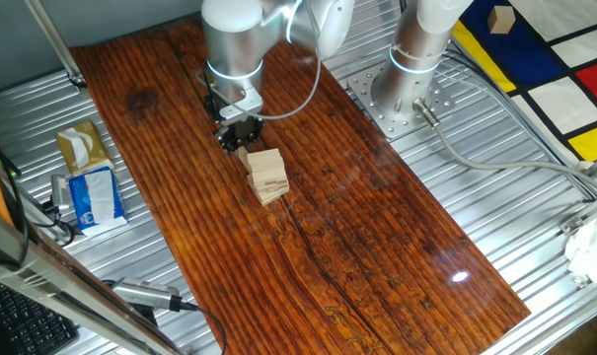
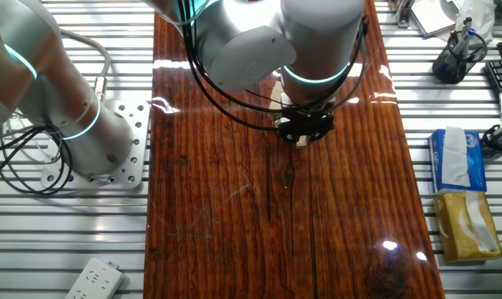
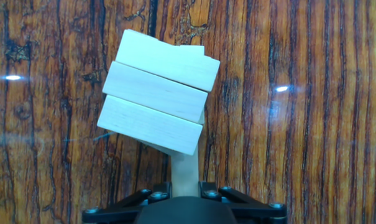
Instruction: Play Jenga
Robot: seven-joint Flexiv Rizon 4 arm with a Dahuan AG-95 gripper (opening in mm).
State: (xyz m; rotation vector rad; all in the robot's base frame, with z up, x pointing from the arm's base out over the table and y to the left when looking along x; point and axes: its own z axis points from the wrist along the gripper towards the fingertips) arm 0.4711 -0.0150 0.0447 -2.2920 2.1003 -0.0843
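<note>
The black two-finger tool point(image 3: 185, 186) is pinching a thin pale wooden block point(image 3: 185, 168) sticking out of the small tan wooden-block tower point(image 3: 158, 99). Pull crooked and I'd guess the already twisted layers topple onto the tabletop point(image 3: 312, 124).

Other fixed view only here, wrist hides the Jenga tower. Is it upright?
Observer: Yes. The Jenga tower stands upright on the wooden board, a few layers tall.
Operator: Top layer?
Observer: Hand view shows three blocks side by side in the top layer, askew to the board's grain.
Operator: Fingers on anything?
Observer: One protruding block sticks out of a lower layer, and the gripper fingers look closed on its sides.
</note>
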